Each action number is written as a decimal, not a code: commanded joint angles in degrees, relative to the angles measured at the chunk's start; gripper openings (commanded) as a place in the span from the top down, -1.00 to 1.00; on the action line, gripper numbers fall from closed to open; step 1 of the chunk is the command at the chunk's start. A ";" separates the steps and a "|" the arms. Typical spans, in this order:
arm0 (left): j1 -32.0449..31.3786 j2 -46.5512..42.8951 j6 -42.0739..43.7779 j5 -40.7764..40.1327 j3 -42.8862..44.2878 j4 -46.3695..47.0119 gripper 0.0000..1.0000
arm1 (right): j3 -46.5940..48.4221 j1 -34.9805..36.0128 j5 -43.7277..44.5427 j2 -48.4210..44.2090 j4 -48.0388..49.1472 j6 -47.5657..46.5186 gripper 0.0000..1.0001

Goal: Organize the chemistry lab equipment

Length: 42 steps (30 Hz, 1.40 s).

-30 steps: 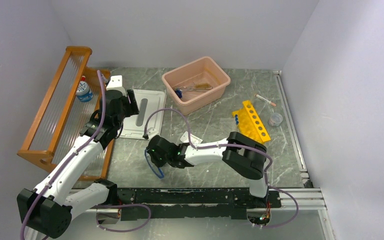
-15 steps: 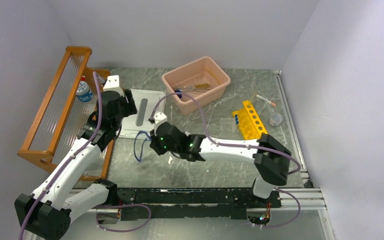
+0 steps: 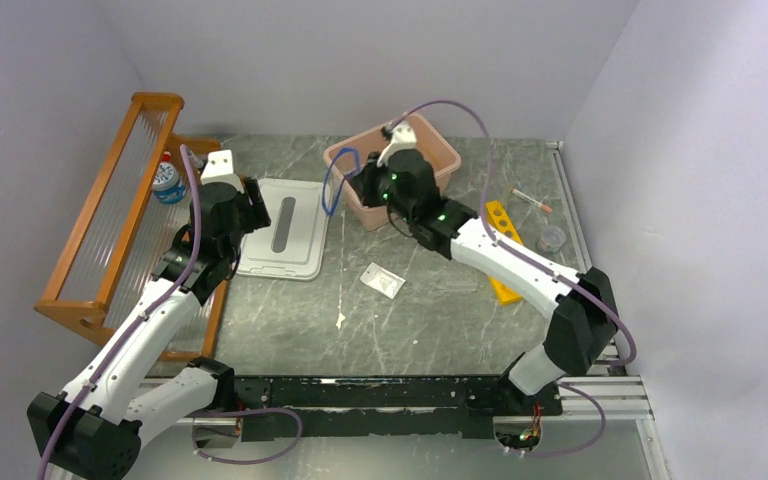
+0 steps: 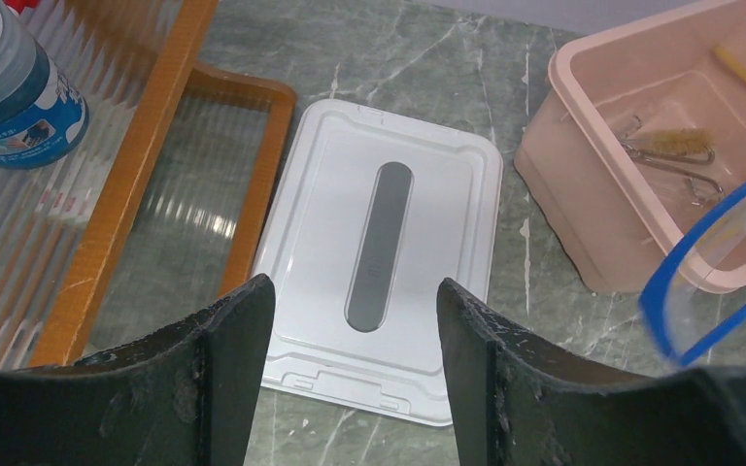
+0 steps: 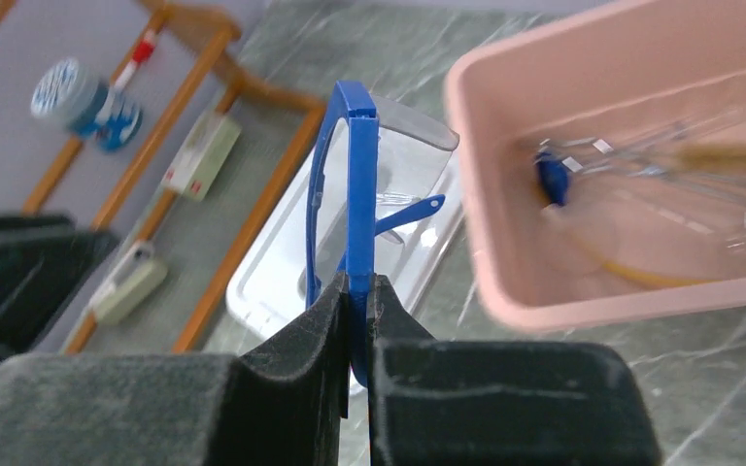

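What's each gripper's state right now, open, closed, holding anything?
Left gripper: open, holding nothing, facing the white lid.
Right gripper: closed on the frame of the safety glasses.

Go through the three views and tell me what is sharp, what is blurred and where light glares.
Right wrist view: the blue-framed clear safety glasses are sharp, the pink plastic tub and orange wooden shelf behind them blurred. Left wrist view: the flat white plastic lid is crisp; the shelf's ribbed panel glints. Top external view: even light, soft shadows on the grey marbled table.
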 commanded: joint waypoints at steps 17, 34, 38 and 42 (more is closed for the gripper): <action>0.69 2.10 0.28 0.47 -0.44 0.41 -0.32 | 5.07 -11.60 11.78 14.82 15.73 20.38 1.00; 0.74 4.03 0.49 0.23 -0.53 0.28 -0.31 | 16.13 -12.05 19.42 30.31 8.55 31.47 1.00; 0.72 4.44 0.64 0.19 -0.53 0.20 -0.31 | 16.14 -12.09 22.24 31.73 8.31 33.77 1.00; 0.72 4.77 0.72 0.15 -0.53 0.32 -0.30 | 14.89 -12.33 24.44 31.93 9.38 35.92 1.00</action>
